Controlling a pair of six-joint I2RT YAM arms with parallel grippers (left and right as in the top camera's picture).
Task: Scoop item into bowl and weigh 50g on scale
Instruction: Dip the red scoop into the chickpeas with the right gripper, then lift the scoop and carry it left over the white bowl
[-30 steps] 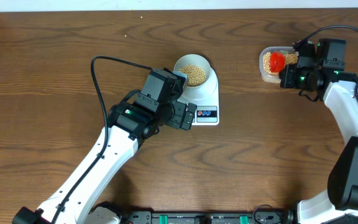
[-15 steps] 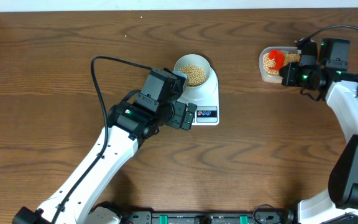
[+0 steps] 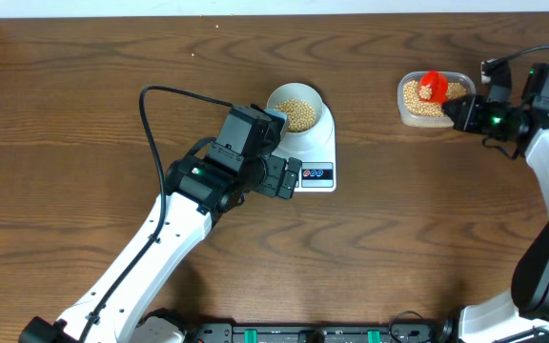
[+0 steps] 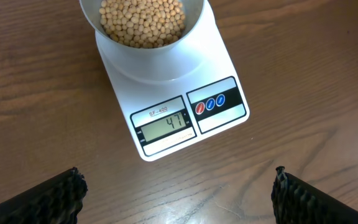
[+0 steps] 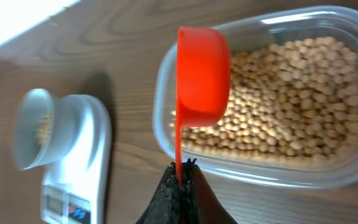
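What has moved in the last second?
The right gripper, still shut on the red plastic scoop, drew back rightward, carrying it across the clear plastic tub of tan beans. The open left gripper, pale round bowl and flat white scale stayed put.

We see a brown wooden table (image 3: pixel 112 95). A white scale (image 3: pixel 324 151) lies near the frame's centre; a clear plastic tub (image 3: pixel 408 118) sits upper right.

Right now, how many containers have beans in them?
2. The bowl sits on the scale, mid-view; the clear tub stands far right. The red scoop over the tub holds some.
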